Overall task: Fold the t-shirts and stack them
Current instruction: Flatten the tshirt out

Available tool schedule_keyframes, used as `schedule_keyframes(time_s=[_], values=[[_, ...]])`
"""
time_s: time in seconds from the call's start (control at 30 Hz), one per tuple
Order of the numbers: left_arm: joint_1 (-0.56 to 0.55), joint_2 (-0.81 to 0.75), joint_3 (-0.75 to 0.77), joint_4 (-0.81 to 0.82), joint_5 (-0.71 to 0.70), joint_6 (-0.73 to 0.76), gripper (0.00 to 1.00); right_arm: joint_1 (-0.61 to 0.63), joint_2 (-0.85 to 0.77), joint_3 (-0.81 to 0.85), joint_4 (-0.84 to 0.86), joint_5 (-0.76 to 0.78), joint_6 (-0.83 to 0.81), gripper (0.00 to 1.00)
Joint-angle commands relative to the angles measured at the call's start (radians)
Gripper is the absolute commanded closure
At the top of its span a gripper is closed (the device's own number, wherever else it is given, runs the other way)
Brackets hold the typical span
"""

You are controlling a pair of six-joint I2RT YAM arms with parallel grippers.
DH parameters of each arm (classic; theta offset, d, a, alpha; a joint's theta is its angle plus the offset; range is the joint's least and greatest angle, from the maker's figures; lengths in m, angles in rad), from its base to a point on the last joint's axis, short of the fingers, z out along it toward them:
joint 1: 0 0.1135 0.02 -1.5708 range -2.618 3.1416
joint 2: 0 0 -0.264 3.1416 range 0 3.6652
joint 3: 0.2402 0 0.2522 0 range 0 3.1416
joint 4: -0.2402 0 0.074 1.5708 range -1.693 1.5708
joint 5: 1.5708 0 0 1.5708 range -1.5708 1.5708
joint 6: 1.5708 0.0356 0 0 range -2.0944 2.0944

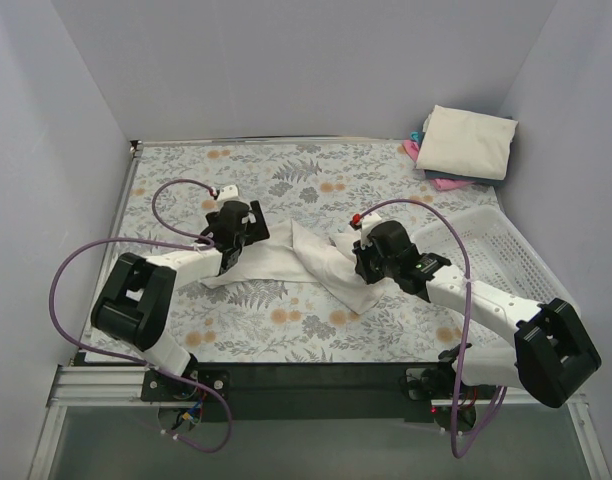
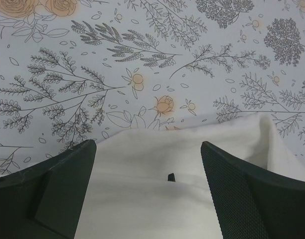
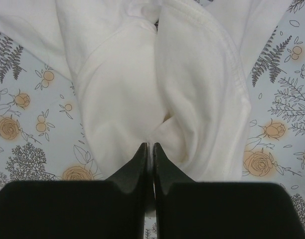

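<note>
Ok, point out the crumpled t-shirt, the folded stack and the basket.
crumpled t-shirt [image 1: 311, 258]: top external view, on its bunched middle.
folded stack [image 1: 468, 142]: top external view, on the cream shirt lying on top.
basket [image 1: 506, 250]: top external view, on its lattice floor.

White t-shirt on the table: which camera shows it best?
The top external view: only there does the whole white t-shirt show, lying crumpled. The left wrist view shows just one edge under the open left gripper. The right wrist view shows bunched folds close up at the shut right gripper.
</note>
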Motion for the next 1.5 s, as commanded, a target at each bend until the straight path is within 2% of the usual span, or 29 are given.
schedule_keyframes(time_s=[0.0,0.17,0.37,0.5,0.53,0.67,0.73,0.8,0.97,1.17,1.33,1.47], values=[[0.003,-0.015,0.013,0.028,0.028,0.063,0.21,0.005,-0.004,0.010,0.009,0.006,-0.006,0.99],[0.003,0.058,0.065,0.015,0.032,0.074,0.21,0.005,-0.015,0.000,0.018,0.000,-0.003,0.99],[0.003,0.112,0.099,0.002,0.023,0.084,0.27,0.005,-0.023,-0.002,0.021,0.006,0.004,0.99],[0.003,0.138,0.110,-0.002,0.029,0.083,0.39,0.005,-0.020,-0.003,0.023,0.008,0.007,0.99],[0.003,0.141,0.115,-0.005,0.029,0.083,0.48,0.005,-0.018,-0.003,0.023,0.008,0.007,0.99],[0.003,0.160,0.127,-0.028,0.036,0.083,0.74,0.005,-0.020,-0.005,0.023,0.012,0.007,0.99],[0.003,0.164,0.127,-0.038,0.046,0.077,0.79,0.005,-0.020,-0.005,0.021,0.014,0.007,0.99],[0.001,0.169,0.127,-0.049,0.052,0.074,1.00,0.004,-0.020,-0.007,0.021,0.012,0.007,0.99],[0.000,0.175,0.132,-0.075,0.051,0.063,1.00,0.005,-0.023,-0.008,0.023,0.021,0.007,0.99],[0.003,0.131,0.173,-0.075,-0.015,0.077,1.00,0.005,0.003,0.036,0.023,0.052,0.024,0.99],[0.029,0.137,0.288,-0.081,-0.018,0.115,1.00,-0.021,0.057,0.168,0.023,0.170,0.049,0.99],[0.113,0.146,0.384,-0.077,-0.006,0.136,1.00,-0.067,0.091,0.286,0.027,0.205,0.014,0.99]])
